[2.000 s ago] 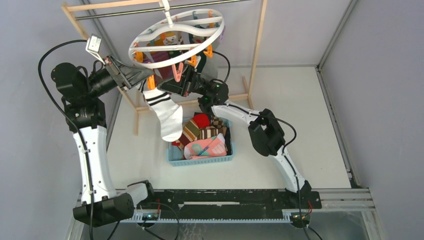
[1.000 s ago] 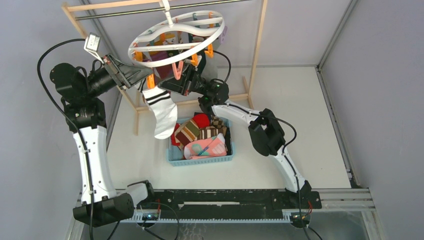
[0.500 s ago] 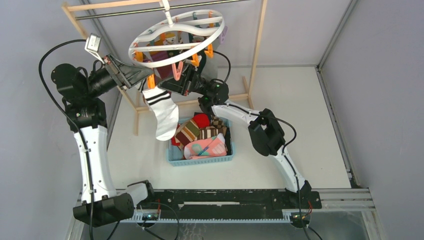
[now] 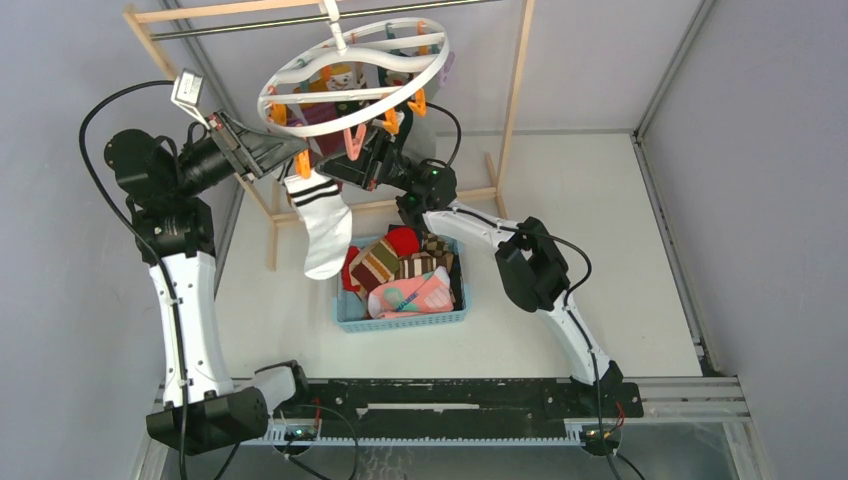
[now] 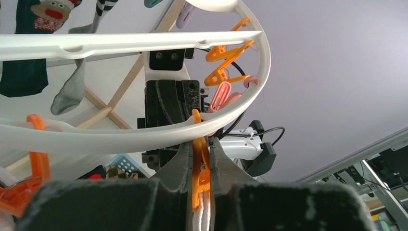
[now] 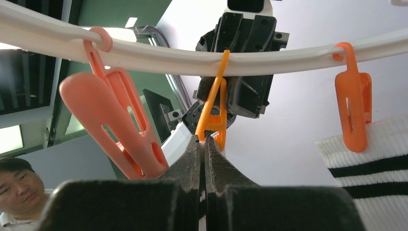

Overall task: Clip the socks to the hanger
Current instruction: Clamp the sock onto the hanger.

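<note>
1. Change, top view: the white sock with black bands (image 4: 325, 225) hangs higher and narrower than two seconds ago. Its toe has drawn leftward off the blue basket (image 4: 400, 321) and now ends just beside that basket's left wall. The hanger (image 4: 335, 95) and both arms are much as before.
2. Obscured: from above, neither the hanger's rim nor the left gripper (image 5: 200, 149) covers the junction of sock cuff and clip. In the left wrist view a white strip shows between the fingers, below the orange clip (image 5: 199, 168); sock or not, cannot tell. In the right wrist view the sock is cut off by the right edge.
3. State, left gripper: jaws nearly together, pinching the orange clip, which dangles from the hanger's near rim.
4. State, right gripper (image 6: 202, 144): jaws pressed fully together, nothing seen between them. The tips sit just under what appears to be the same clip; contact unclear. A pink clip (image 6: 115, 130) hangs to one side. A second orange clip (image 6: 353, 115) on the other side overlaps the banded cuff.
5. Location: the hanger hangs from the wooden rack (image 4: 515, 90) over the far-left part of the table (image 4: 600, 250). Both grippers meet under its near rim, and the sock dangles just below the left one. The remaining socks (image 4: 405, 275) are heaped in the basket, mid-table.
</note>
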Controlling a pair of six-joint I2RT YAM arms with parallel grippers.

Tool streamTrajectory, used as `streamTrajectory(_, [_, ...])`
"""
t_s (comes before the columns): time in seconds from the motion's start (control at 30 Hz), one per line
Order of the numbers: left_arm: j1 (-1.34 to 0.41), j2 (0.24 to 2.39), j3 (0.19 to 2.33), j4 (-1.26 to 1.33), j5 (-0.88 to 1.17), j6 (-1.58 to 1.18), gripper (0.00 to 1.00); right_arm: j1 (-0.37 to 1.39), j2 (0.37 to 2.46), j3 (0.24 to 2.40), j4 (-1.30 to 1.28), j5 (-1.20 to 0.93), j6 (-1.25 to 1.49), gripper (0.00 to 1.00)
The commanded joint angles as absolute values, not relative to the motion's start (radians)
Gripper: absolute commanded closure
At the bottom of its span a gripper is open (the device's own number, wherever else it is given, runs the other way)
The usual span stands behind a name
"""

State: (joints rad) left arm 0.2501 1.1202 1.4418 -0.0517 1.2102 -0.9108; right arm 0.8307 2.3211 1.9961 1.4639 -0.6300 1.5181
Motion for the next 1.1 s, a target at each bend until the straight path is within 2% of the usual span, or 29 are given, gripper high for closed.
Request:
streamTrajectory(0.0, [0.248, 1.085, 1.42, -0.008, 1.277, -0.919, 1.0, 0.827, 2.327, 2.004, 1.519, -0.588, 1.497, 1.0])
streamTrajectory(0.9, [0.248, 1.087, 1.415, -0.006, 1.281, -0.91, 1.0, 0.844, 2.327, 2.063, 1.517, -0.549, 1.47, 1.0])
streamTrajectory(0.97, [0.247, 1.086, 1.413, -0.007, 1.276, -0.908, 0.95, 0.846, 2.327, 2.063, 1.517, -0.548, 1.469, 1.0])
streamTrajectory(1.07, [0.248, 1.085, 1.406, -0.006, 1.276, -0.904, 0.82, 0.846, 2.326, 2.062, 1.517, -0.551, 1.464, 1.0])
